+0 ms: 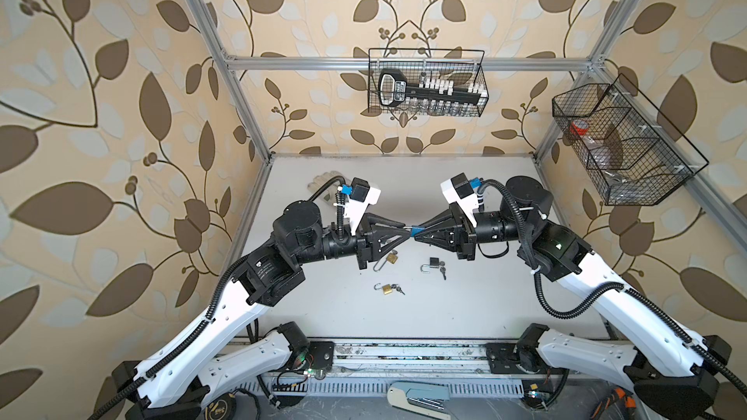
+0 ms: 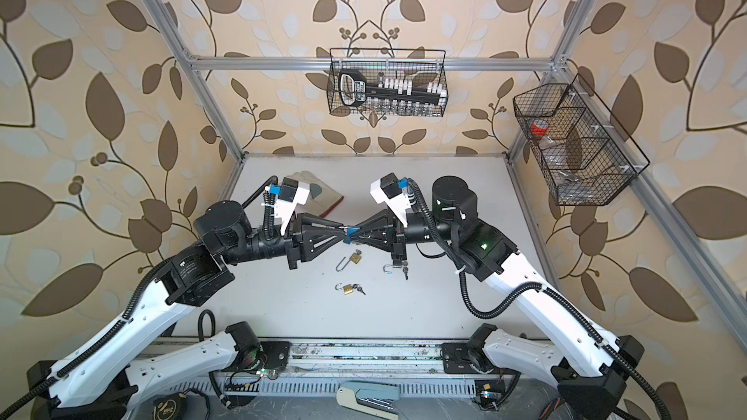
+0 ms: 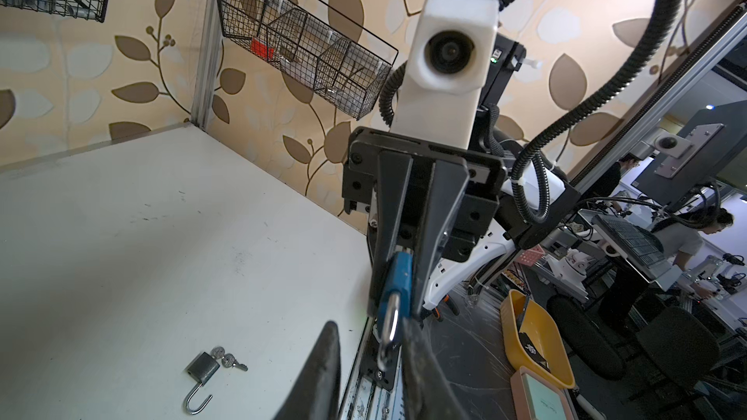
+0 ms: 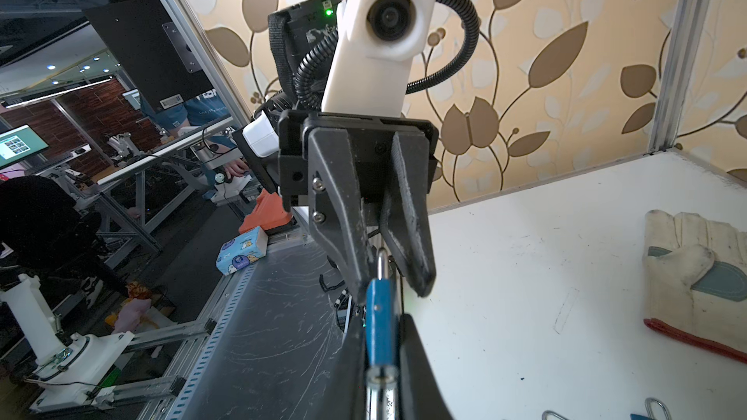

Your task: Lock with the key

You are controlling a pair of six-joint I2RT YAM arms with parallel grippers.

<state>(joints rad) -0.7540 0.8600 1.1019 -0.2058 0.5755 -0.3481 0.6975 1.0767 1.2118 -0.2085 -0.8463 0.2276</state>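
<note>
Fig. 1. The right gripper (image 3: 394, 311) clamps its jaws on the blue padlock (image 3: 398, 276) in mid-air, well above the tabletop (image 1: 465, 309). The left gripper (image 4: 392, 284) sets narrow jaws around the shackle (image 3: 390, 329), a gap showing. Judged best: keep the 2 arms coaxial, close squarely, and press the shackle straight home.

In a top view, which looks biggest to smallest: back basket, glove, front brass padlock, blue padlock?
1. Back basket
2. Glove, partly hidden
3. Front brass padlock and blue padlock: unranked; the blue one is mostly covered and raised nearer the camera.
</note>
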